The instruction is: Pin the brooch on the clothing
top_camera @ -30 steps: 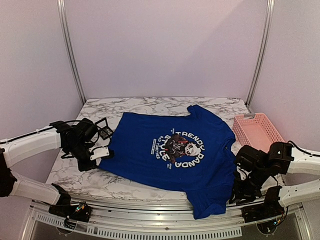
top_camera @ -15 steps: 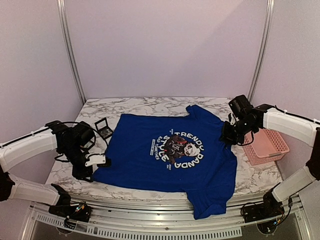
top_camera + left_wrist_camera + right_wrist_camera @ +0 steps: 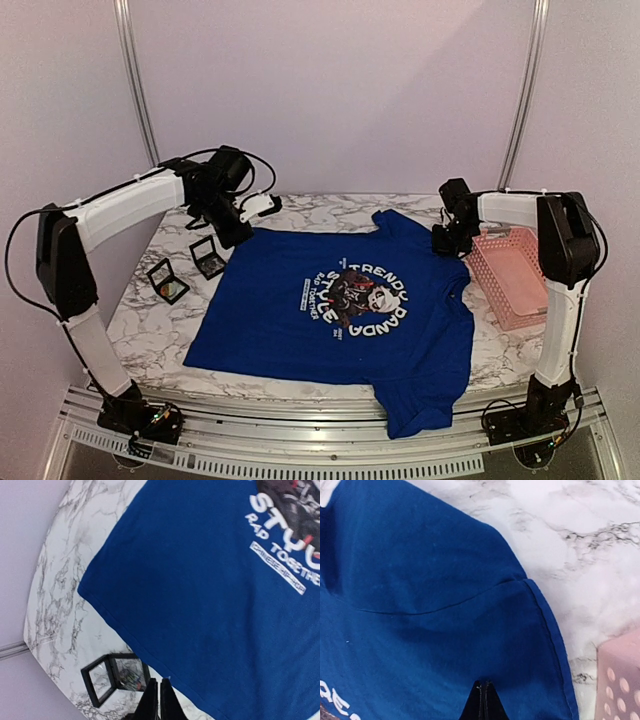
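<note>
The royal-blue T-shirt (image 3: 340, 300) lies flat on the marble table, panda print up. My left gripper (image 3: 240, 236) is shut and empty, hovering at the shirt's far left edge. In the left wrist view its tips (image 3: 160, 696) are over bare table between the shirt's hem (image 3: 200, 605) and an open black box (image 3: 114, 680). In that box lies a small dark ornament with coloured glints, the brooch (image 3: 129, 679). My right gripper (image 3: 440, 244) is shut over the shirt's far shoulder, with its tips (image 3: 483, 685) close to the cloth. No cloth shows between the jaws.
Two small open black boxes sit left of the shirt, one by the hem (image 3: 208, 258) and one further left (image 3: 167, 281) with a greenish patch inside. A pink basket (image 3: 510, 268) stands right of the far shoulder, its corner in the right wrist view (image 3: 620, 680).
My left arm has swung from the shirt's near left side to its far left edge, uncovering the second box. My right arm moved from the near right and reached the far shoulder.
</note>
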`<action>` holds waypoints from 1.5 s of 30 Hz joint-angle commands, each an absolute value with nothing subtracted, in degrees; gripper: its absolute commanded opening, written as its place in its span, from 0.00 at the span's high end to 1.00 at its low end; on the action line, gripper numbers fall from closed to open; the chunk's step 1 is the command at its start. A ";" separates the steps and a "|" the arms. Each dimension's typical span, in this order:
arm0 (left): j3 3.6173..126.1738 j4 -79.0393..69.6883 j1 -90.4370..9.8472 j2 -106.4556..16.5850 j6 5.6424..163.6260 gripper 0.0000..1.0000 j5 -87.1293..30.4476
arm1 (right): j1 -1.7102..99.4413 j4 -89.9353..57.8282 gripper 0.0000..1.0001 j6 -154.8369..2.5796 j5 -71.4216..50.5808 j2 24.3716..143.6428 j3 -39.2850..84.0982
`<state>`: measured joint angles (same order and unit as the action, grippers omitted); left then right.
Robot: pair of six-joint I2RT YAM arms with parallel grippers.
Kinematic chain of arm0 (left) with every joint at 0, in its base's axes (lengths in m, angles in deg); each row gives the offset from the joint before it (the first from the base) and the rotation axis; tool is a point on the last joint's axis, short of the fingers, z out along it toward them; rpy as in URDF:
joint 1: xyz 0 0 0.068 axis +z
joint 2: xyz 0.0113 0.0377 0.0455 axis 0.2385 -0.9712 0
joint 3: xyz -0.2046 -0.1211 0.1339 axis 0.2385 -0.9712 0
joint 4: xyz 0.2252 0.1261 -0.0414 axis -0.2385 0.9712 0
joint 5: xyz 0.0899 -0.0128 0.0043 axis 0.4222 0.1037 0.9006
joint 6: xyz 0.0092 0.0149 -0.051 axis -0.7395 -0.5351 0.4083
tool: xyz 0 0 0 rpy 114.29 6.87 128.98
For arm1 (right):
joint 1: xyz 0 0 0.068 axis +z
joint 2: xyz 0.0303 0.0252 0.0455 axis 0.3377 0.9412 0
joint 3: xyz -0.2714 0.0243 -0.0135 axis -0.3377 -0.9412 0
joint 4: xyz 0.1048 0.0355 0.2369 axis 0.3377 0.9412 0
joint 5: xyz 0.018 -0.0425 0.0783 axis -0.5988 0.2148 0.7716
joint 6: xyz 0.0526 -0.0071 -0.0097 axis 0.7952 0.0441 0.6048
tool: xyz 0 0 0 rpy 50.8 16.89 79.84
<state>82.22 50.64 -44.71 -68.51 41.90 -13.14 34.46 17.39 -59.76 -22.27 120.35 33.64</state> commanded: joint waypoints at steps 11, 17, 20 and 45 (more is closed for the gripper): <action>100.56 38.12 -41.27 -103.08 50.68 0.97 5.77 | 31.93 22.06 1.00 -66.85 -20.59 137.95 49.39; 102.89 36.87 -35.57 -107.95 51.41 0.96 7.64 | 30.14 24.36 1.00 -69.51 -19.21 146.06 64.51; 104.39 37.19 -34.48 -109.27 50.74 0.96 5.90 | 30.15 25.01 1.00 -71.85 -17.16 148.92 69.24; 91.61 63.09 -35.47 -72.69 41.64 0.01 -16.28 | 43.42 18.99 0.41 -76.33 0.97 116.60 53.44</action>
